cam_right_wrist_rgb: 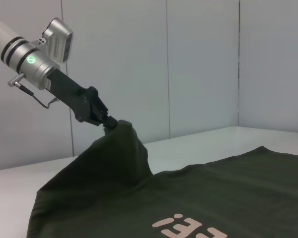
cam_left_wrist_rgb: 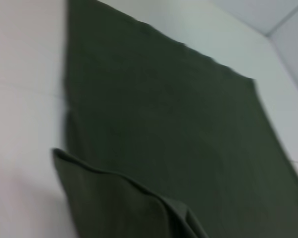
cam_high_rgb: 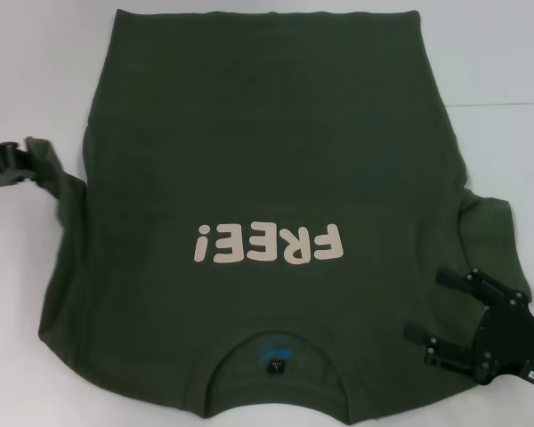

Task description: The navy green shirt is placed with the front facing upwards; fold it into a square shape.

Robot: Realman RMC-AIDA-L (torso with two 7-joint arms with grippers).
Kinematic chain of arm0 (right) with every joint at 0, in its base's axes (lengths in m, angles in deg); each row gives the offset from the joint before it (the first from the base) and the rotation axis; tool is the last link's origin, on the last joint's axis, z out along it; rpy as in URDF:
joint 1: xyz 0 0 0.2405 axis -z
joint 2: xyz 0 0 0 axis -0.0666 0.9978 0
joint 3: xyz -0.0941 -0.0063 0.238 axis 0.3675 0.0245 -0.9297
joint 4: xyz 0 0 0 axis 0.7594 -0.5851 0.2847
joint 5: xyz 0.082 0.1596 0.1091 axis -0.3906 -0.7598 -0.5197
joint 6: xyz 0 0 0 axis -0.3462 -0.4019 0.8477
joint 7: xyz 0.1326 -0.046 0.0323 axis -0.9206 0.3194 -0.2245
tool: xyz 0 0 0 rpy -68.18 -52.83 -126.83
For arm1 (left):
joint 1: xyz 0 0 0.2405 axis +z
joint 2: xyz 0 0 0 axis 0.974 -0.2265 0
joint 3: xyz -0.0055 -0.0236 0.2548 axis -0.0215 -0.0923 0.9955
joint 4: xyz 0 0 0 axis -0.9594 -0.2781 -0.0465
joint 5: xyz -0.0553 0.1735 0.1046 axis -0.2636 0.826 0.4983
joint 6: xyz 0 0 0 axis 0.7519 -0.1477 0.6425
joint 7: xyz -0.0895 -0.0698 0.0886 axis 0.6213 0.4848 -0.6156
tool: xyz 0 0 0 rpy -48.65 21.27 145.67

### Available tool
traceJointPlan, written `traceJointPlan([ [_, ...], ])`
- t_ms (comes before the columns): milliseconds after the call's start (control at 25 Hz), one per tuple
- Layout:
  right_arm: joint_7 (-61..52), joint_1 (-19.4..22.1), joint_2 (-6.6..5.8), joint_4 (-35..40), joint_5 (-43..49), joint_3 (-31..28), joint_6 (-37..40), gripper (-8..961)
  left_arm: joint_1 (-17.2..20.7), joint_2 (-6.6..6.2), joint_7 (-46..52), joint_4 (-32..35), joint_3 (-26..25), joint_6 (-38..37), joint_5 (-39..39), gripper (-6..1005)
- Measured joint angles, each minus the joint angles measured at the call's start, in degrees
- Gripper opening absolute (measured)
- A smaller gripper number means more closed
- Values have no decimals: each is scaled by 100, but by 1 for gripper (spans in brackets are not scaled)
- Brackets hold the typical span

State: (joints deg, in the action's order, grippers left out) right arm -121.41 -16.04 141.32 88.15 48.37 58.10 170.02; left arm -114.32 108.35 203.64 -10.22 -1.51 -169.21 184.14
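One navy green shirt (cam_high_rgb: pixel 267 178) lay flat, print up, on the white table (cam_high_rgb: pixel 36 71), collar nearest the robot and long axis running straight away. Left gripper (cam_high_rgb: pixel 16 163) was clamped on the raised left sleeve; right gripper (cam_high_rgb: pixel 454 316) sat spread and empty over the right shoulder, so a fold would go inward across that axis.

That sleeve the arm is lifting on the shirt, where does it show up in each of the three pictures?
Head view: the lifted sleeve at the left edge, pinched by the left gripper.
Left wrist view: the raised fold in the foreground is probably it.
Right wrist view: the peak of cloth under the far gripper.
Shared landmark: the navy green shirt.
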Motion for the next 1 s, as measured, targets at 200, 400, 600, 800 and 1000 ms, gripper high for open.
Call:
traceJointPlan([
  [200,0,-6,3,0,0,8,0,916,-4,209,-167,-189,87,-125,-314,15],
  [400,0,-11,9,0,0,22,0,916,-38,436,-318,-382,209,3,-352,16],
  [600,0,-18,10,0,0,41,0,916,-85,584,-450,-694,312,175,-419,15],
  [800,0,-18,9,0,0,42,5,916,-85,724,-538,-991,449,628,-423,53],
  [1000,0,-18,9,0,0,44,15,915,21,849,-671,-1061,435,974,-549,91],
])
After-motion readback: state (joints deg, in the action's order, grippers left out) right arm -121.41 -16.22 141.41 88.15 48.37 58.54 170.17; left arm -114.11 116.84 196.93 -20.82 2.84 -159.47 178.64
